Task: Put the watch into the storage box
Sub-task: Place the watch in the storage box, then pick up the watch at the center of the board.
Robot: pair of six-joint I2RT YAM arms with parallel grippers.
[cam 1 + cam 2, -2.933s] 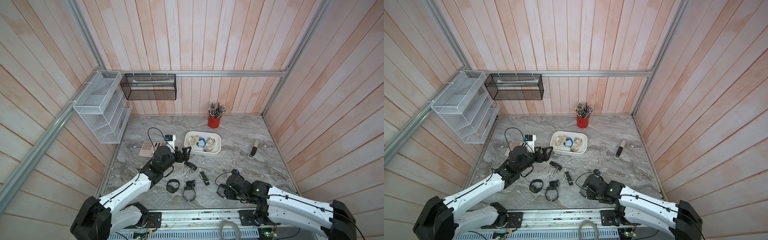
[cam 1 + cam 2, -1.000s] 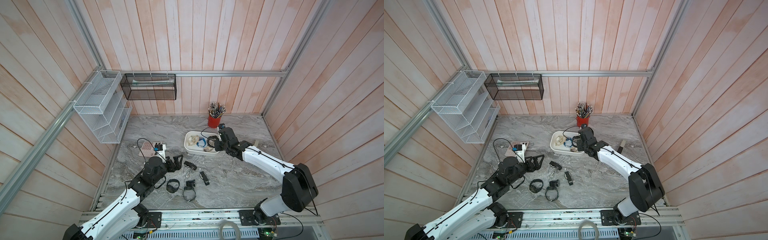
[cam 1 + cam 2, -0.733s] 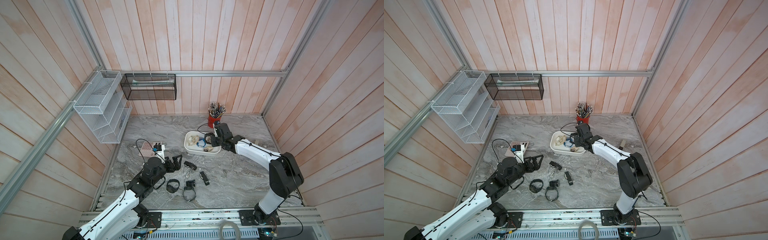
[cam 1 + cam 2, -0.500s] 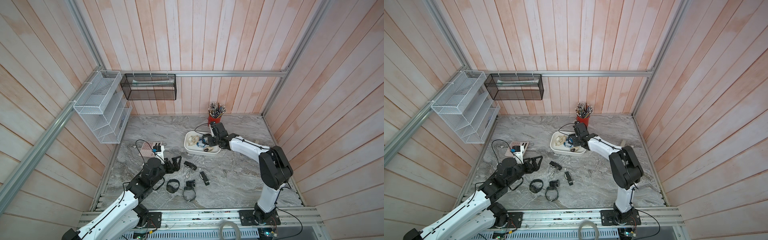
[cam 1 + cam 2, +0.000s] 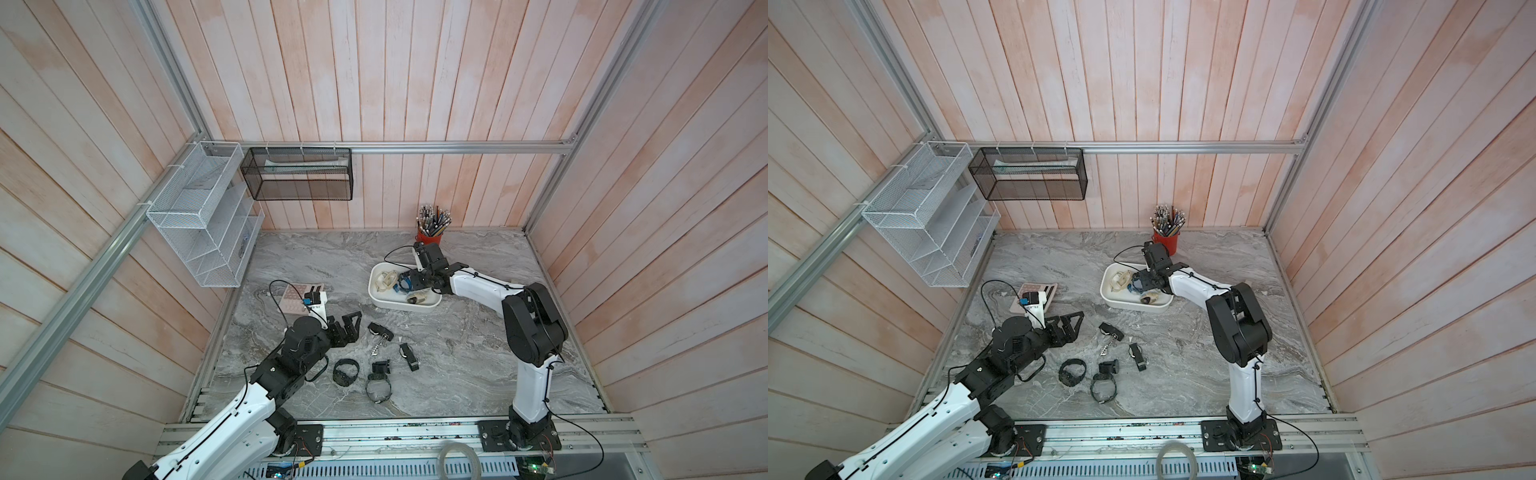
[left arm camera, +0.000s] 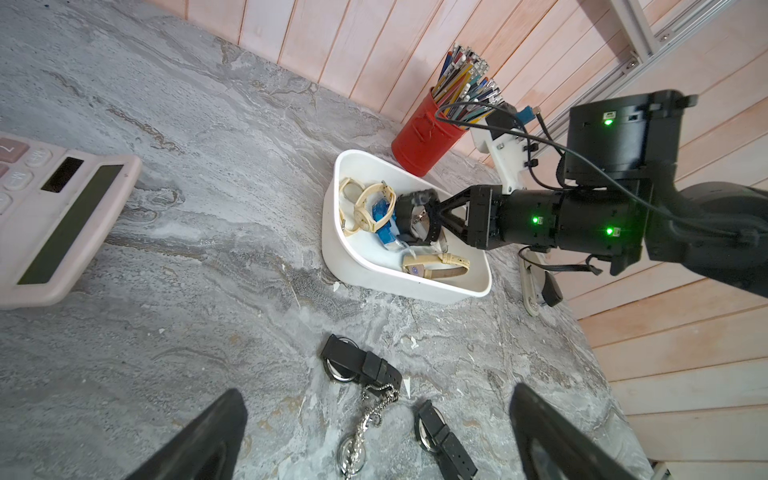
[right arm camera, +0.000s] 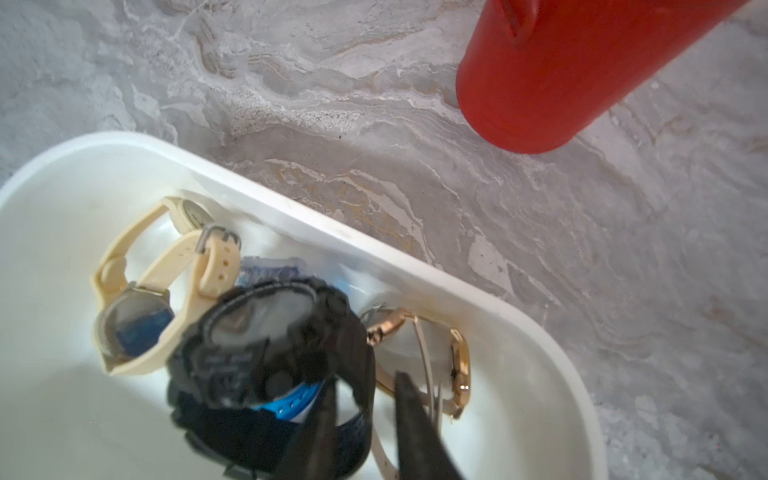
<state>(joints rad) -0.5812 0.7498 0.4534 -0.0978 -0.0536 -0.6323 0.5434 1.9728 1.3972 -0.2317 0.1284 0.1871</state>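
The storage box [image 5: 399, 304] [image 5: 1129, 305] is a shallow white tub at the back middle of the marble table, holding cream, gold and blue watches. My right gripper [image 5: 411, 279] [image 5: 1139, 282] [image 7: 365, 382] reaches into it. Its jaws stand slightly apart, with the strap of a chunky black digital watch [image 7: 257, 332] [image 6: 415, 216] loose between them and a gap beside the strap. That watch is blurred and lies over the others inside the box. My left gripper [image 5: 347, 328] [image 5: 1069, 326] [image 6: 376, 392] hovers wide open and empty near several black watches [image 5: 379, 330] on the table.
A red pen cup [image 5: 430, 239] [image 7: 561, 75] stands just behind the box. A pink calculator [image 5: 297, 297] lies at the left. White wire shelves [image 5: 208, 224] and a black mesh basket [image 5: 297, 174] hang on the walls. A chain watch [image 6: 365, 419] lies on the table.
The right arm swung from the table's front to the box carrying the black watch, then its jaws parted over the box. The left arm drew back a little, still open.
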